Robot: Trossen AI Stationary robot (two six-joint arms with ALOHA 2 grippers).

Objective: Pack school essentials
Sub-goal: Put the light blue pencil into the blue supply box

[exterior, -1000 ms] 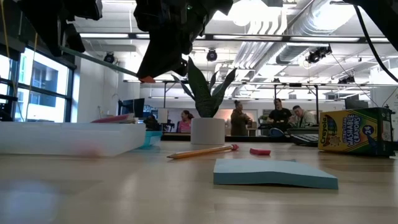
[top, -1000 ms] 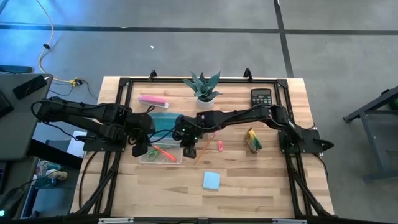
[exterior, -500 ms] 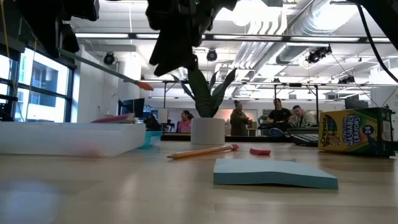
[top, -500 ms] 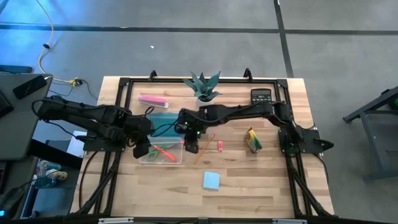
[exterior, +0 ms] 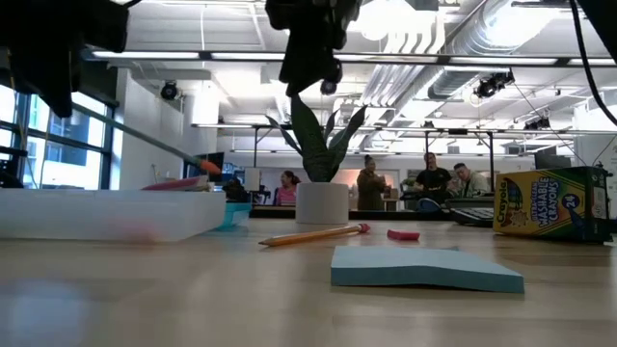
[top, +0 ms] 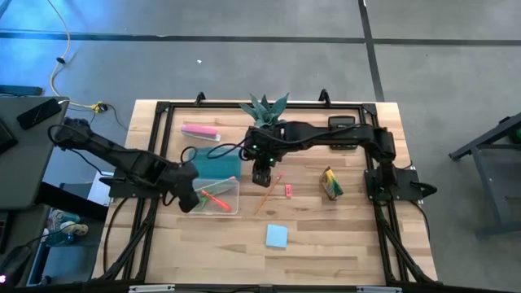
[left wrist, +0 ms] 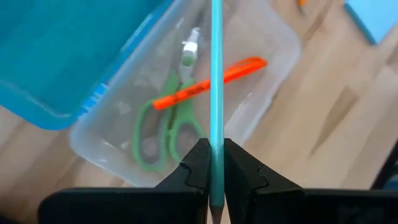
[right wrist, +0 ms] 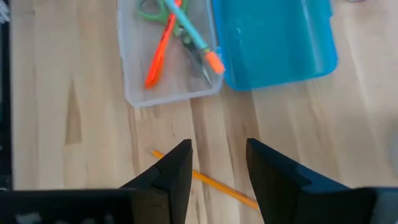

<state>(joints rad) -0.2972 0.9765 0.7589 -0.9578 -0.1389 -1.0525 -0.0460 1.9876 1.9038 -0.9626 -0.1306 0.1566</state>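
My left gripper (left wrist: 212,163) is clamping the teal pencil (left wrist: 216,74), which is slanting out ahead of my fingers over the clear box (top: 229,210). Under its tip the green-handled scissors (left wrist: 163,127) and red pen (left wrist: 208,82) are lying crossed in that box, with the blue lid (top: 218,165) lying beside it. My right gripper (right wrist: 217,168) is hanging with its fingers apart and holding nothing, above bare table beside the box. Just beyond it the orange pencil (top: 268,194) and tiny pink eraser (top: 287,191) are lying loose. The yellow-green crayon box (top: 330,183) and blue sticky-note pad (top: 276,236) are sitting farther off.
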